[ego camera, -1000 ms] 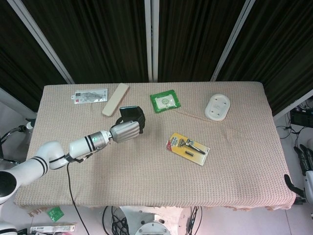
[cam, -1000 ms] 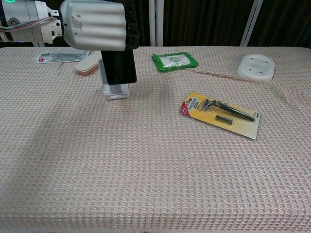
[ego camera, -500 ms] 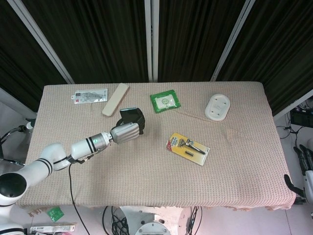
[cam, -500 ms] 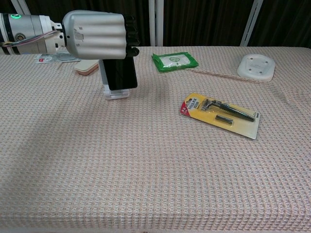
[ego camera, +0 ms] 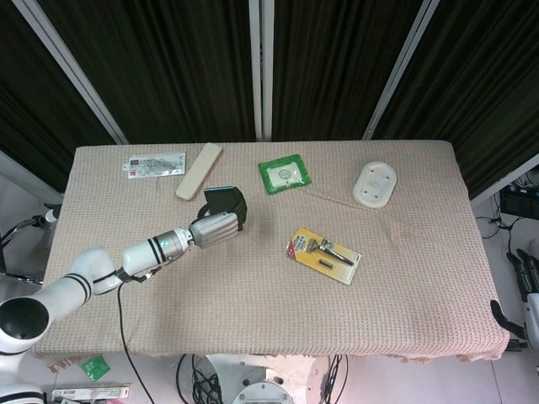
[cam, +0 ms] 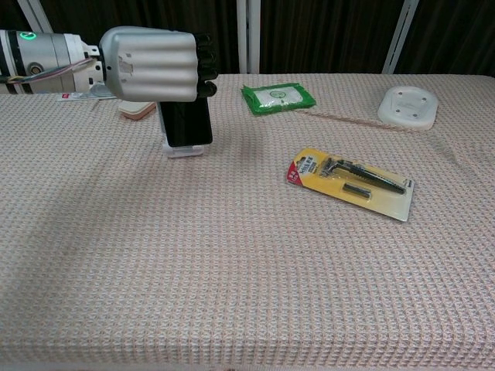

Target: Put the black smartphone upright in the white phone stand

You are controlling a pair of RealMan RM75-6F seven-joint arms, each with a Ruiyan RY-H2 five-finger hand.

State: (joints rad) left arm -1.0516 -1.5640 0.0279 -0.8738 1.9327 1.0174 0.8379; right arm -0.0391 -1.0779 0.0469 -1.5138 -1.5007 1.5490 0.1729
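phone held upright at the stand

the table (ego camera: 253,320) is covered with a beige woven cloth and carries everything here. the left arm (ego camera: 93,269) reaches in from the left edge toward the middle. the left hand (cam: 151,66) has its fingers wrapped around the top of the phone (cam: 186,124), gripping it. the phone is upright, screen side toward the chest view, its lower edge just above the stand (cam: 184,148), which shows as a white base under it. further right lies a razor pack (ego camera: 324,255) on a yellow card. behind it sit a green pouch (ego camera: 284,175) and a white disc (ego camera: 375,183), well apart. at the far left edge are a cream bar (ego camera: 199,170) and a flat card (ego camera: 155,165). the right hand (ego camera: 529,273) shows only partly at the right border of the head view, off the table; whether its fingers are spread or curled cannot be told.
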